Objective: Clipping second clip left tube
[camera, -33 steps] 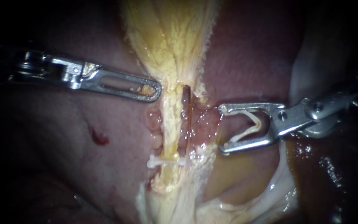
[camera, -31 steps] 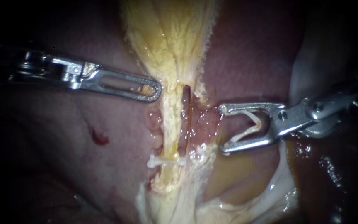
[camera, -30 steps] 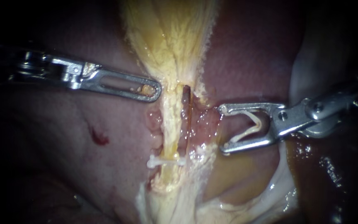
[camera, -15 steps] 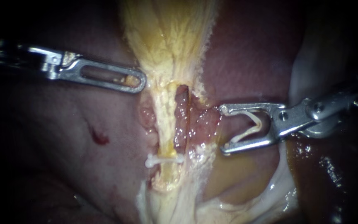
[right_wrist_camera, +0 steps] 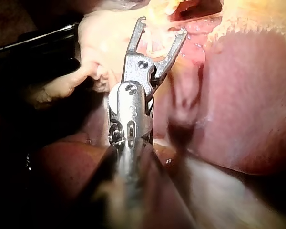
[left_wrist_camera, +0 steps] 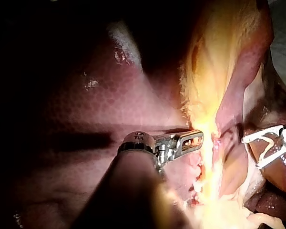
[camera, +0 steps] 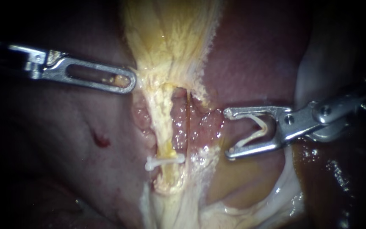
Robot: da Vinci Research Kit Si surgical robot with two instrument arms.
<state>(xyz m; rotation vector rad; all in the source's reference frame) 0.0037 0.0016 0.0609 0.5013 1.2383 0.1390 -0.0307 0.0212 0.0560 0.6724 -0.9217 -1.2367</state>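
The left tube (camera: 161,123) is a pale yellow strand running down from the gallbladder (camera: 170,38). A white clip (camera: 164,161) sits shut across its lower end. My left instrument (camera: 128,83) has slotted jaws shut on the gallbladder's left edge just above the tube, also seen in the left wrist view (left_wrist_camera: 199,138). My right instrument (camera: 227,132) stands right of the tubes with its jaws wide apart. They hold an open white clip (camera: 255,129), with the tips short of the tissue. The right wrist view shows these jaws (right_wrist_camera: 163,26) facing the yellow tissue.
A thinner right tube (camera: 188,123) runs beside the left one, with pink raw tissue (camera: 178,127) showing in the window between them. Dark red liver (camera: 255,55) lies on both sides, with a small blood spot (camera: 100,139). Pale wet tissue (camera: 284,191) lies under the right instrument.
My left instrument has moved left and up, drawing the gallbladder's edge and the left tube with it. The window between the tubes has widened. The right instrument has stayed put.
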